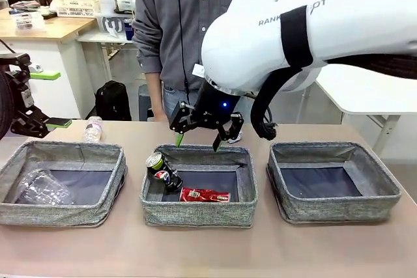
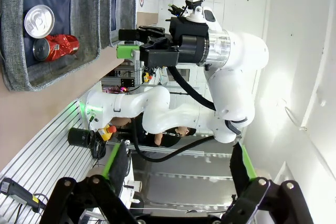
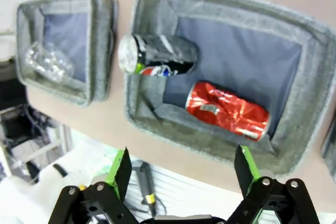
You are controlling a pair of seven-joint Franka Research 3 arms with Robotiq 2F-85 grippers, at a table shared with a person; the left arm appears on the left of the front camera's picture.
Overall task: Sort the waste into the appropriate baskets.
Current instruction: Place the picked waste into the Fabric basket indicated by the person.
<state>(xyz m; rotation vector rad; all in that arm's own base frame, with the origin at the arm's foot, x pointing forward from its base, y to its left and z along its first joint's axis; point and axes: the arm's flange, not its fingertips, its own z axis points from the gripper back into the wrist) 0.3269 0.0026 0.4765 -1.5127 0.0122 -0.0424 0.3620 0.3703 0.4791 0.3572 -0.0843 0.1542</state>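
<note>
Across the table [image 1: 208,252], three grey woven baskets are set in a row, and the right arm [image 1: 293,30] is reached over the middle one. Crushed clear plastic [image 1: 42,190] is held in the left basket [image 1: 65,214], a bare dark bottom is shown in the right basket [image 1: 339,209], and both cans are kept in the middle basket [image 1: 195,214]. The right gripper [image 1: 198,140] is hung well above that basket's near side, jaws spread wide, nothing held. The left gripper [image 2: 178,174], at the far left of the scene, is likewise spread wide and empty. A snag is judged possible: the soft near wall could be caught by the fingers if the arm is lowered and then drawn back without being raised. The dark can [image 1: 163,168], green-rimmed at the top, is propped tilted against the left wall, so it could be toppled by any nudge of the basket. The red can [image 1: 204,194], dented and glossy, is laid flat along the near wall. A clear bottle [image 1: 92,129] is left on the table beyond the left basket; being round, it could be rolled away by a poor grip.
</note>
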